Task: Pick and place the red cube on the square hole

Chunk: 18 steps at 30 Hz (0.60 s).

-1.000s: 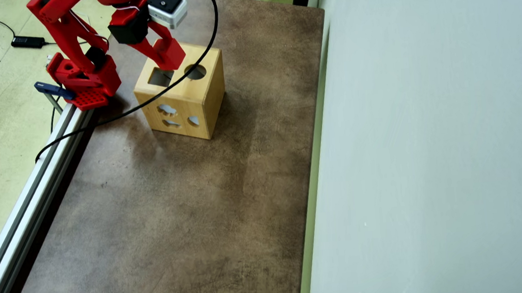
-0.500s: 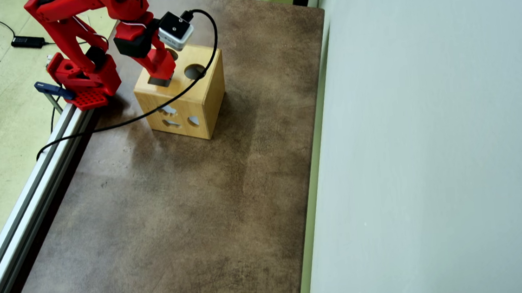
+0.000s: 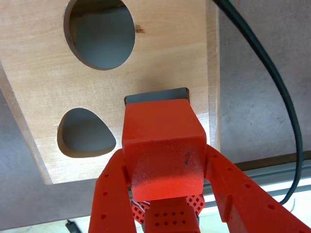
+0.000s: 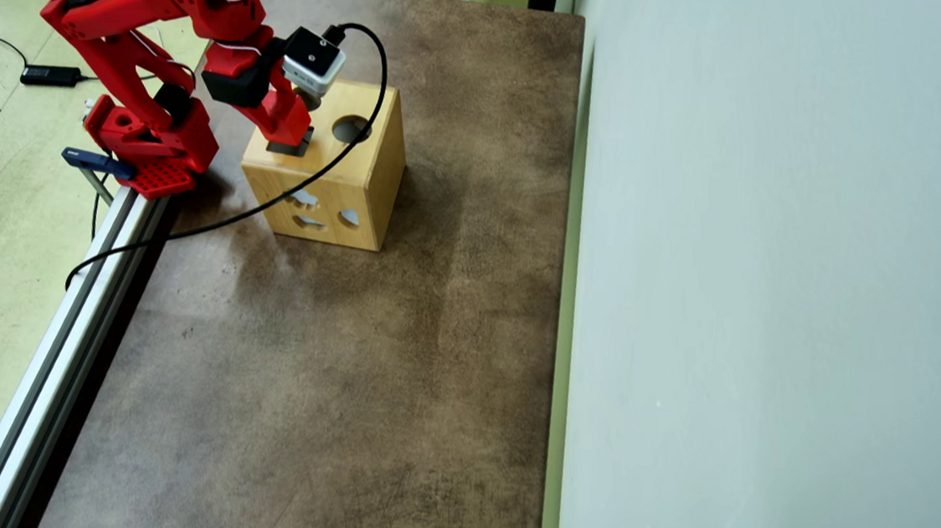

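End effector clamped the red cube between both fingers, right over the square hole, of which only a dark far strip showed. Judged risk: cube sat slightly off and skewed against the opening, so release could leave it catching the rim of the wooden box. Wrist view gave this alignment; overhead view showed the arm over the box on the counter, cube visible at the gripper's tip.
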{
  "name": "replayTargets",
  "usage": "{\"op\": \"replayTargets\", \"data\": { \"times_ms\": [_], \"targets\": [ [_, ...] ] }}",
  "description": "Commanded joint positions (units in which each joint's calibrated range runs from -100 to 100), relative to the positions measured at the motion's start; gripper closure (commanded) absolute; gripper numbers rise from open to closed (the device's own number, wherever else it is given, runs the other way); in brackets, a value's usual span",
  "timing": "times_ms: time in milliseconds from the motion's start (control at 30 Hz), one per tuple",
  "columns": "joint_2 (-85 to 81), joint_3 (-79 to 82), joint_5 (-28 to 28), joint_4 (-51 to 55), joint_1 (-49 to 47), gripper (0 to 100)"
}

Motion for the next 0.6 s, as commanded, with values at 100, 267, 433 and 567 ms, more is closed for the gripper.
{"op": "replayTargets", "data": {
  "times_ms": [100,267,433,567],
  "targets": [
    [-1.54,-0.30,0.83,0.09,-0.17,92],
    [-1.37,-0.21,0.83,0.01,-0.03,92],
    [-0.61,0.95,0.83,0.01,0.20,92],
    [0.84,0.86,0.83,-0.07,0.49,92]
  ]
}}
